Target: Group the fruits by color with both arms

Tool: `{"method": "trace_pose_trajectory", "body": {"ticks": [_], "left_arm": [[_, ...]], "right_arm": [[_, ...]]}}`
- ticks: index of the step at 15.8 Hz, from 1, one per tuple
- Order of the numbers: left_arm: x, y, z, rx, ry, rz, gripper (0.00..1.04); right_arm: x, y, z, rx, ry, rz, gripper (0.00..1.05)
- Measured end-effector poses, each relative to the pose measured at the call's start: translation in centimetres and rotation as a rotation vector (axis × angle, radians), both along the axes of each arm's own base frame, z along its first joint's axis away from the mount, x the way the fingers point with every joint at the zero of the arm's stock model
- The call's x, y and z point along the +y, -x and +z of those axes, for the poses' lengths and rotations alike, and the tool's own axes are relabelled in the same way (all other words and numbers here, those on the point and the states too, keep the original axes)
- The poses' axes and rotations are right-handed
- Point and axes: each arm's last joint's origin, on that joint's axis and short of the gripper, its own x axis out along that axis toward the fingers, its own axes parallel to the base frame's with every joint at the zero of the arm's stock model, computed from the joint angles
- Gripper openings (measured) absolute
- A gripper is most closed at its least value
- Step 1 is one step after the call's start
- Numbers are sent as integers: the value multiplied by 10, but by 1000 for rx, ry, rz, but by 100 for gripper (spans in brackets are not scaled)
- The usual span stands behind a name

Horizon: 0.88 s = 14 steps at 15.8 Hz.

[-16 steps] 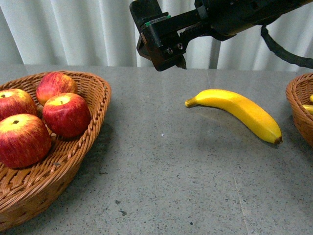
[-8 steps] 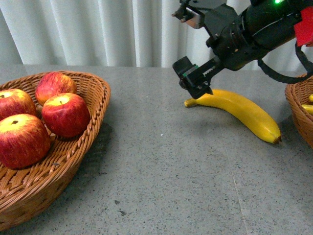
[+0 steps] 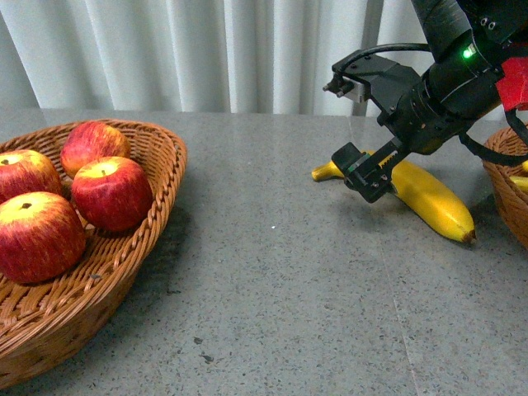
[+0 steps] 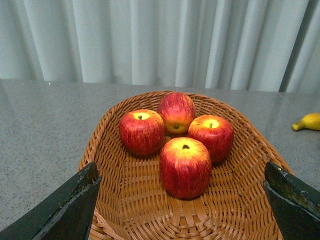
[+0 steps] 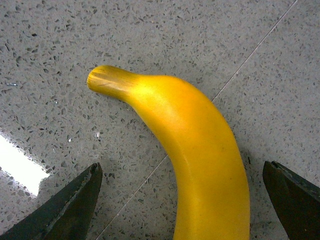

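Note:
Several red apples [image 3: 111, 191] lie in a wicker basket [image 3: 157, 210] at the left. They also show in the left wrist view [image 4: 185, 167], where my left gripper [image 4: 182, 210] is open and empty over the basket's near rim [image 4: 112, 220]. A yellow banana [image 3: 433, 202] lies on the grey table at the right. My right gripper [image 3: 356, 130] is open and lowered over the banana's middle. In the right wrist view the banana [image 5: 200, 150] lies between the spread fingers [image 5: 65, 210], untouched.
A second wicker basket [image 3: 502, 169] stands at the right edge with a bit of another banana [image 3: 520, 183] in it. White curtains hang behind the table. The banana's tip [image 4: 309, 121] shows past the apple basket in the left wrist view.
My right arm has come down and to the right, from high above the table's middle to the banana's middle. The apples and banana have not moved.

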Motion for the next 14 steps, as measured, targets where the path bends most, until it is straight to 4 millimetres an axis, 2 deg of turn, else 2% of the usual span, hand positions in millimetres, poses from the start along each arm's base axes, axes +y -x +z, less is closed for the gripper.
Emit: {"method": "trace_pose_trajectory", "body": {"ticks": [5, 11, 12, 14], "left_arm": [[0, 0, 0, 0, 0, 0, 98], [0, 0, 0, 0, 0, 0, 98], [0, 0, 0, 0, 0, 0, 98], [0, 0, 0, 0, 0, 0, 98]], "right_arm": [[0, 0, -11, 42, 33, 1, 98], [1, 1, -10, 40, 23, 12, 52], [2, 1, -5, 39, -26, 17, 37], [3, 1, 33, -36, -177, -3, 34]]}}
